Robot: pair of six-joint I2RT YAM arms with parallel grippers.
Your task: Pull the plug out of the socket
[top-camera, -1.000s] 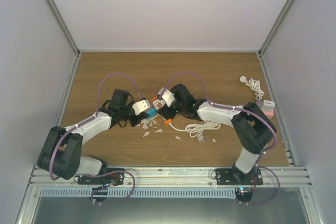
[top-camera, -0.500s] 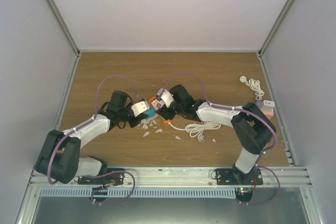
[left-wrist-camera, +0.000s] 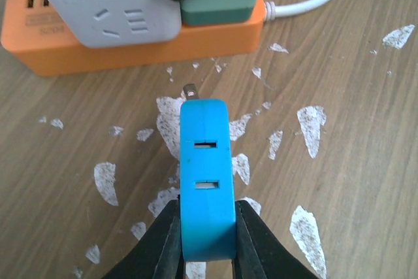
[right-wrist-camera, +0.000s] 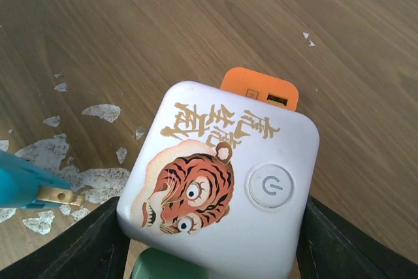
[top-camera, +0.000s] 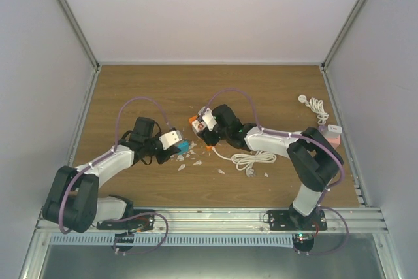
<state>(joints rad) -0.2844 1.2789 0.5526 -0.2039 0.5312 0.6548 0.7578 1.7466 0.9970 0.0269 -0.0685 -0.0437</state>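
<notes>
The small blue plug (left-wrist-camera: 206, 181), light, rigid, smooth-sided plastic best gripped across its flat flanks behind the brass prongs, sits pinched in the left claw (left-wrist-camera: 208, 233) just clear of the orange power strip (left-wrist-camera: 130, 44), whose tiger-printed socket cube (right-wrist-camera: 222, 187) the right claw (right-wrist-camera: 212, 249) clamps over the bench (left-wrist-camera: 366, 161).

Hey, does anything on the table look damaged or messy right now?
Yes: white flecks scatter the wood table at its centre, under the blue plug in the left gripper. Chipped finish or scraps, I cannot tell. The right gripper clamps the tiger-print socket block; nothing else stands out.
</notes>
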